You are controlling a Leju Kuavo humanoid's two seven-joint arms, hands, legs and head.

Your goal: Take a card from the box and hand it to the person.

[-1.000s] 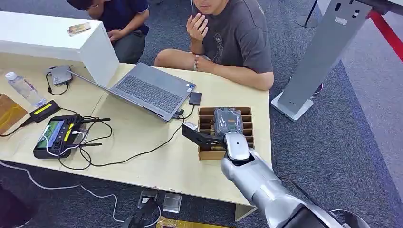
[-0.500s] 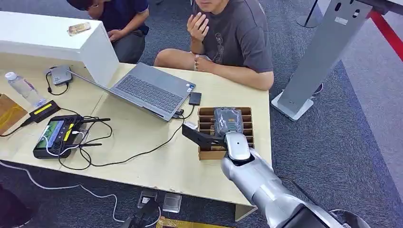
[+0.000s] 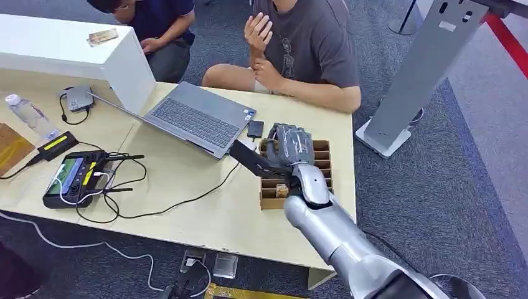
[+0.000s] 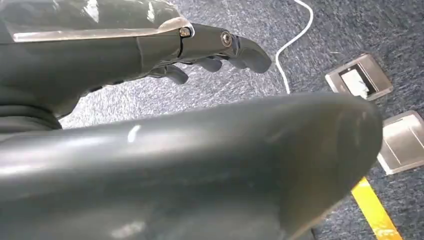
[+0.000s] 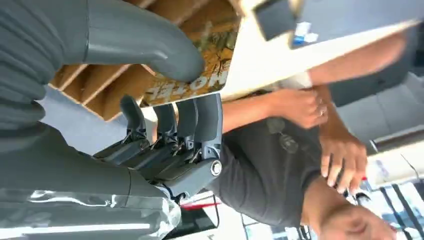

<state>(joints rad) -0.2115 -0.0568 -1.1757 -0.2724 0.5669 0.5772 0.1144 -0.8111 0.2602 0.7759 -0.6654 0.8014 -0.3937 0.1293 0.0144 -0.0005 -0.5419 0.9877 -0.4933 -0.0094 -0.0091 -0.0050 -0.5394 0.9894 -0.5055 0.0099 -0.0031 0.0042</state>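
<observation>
The right hand (image 3: 291, 148) is over the far end of the box (image 3: 322, 163), the slotted brown tray at the table's (image 3: 205, 212) right edge, and the right wrist view shows its thumb and fingers (image 5: 197, 122) pinching a card (image 5: 200, 82) with printed lettering, so that hand grips the card. The card sits just above the box's dividers, seemingly lifted out of its slot or nearly so; I cannot tell whether its lower edge is fully free of the box. The left hand (image 4: 210, 50) hangs low over the carpet fully open, with nothing in it. The person (image 3: 311, 50) due to receive the card sits beyond the box, across the table's far edge, one hand raised near the chest and the other forearm resting by the table edge; neither hand is reaching toward the box. As a judgement, the first half of the task is done or nearly done: a card is picked and in the grip. What remains is the hand-over: carry the card clear of the box, extend it past the far edge toward the person, and release it once it is taken. A laptop (image 3: 196, 118) lies left of the box, its cables trailing toward it, outside the likely path.
</observation>
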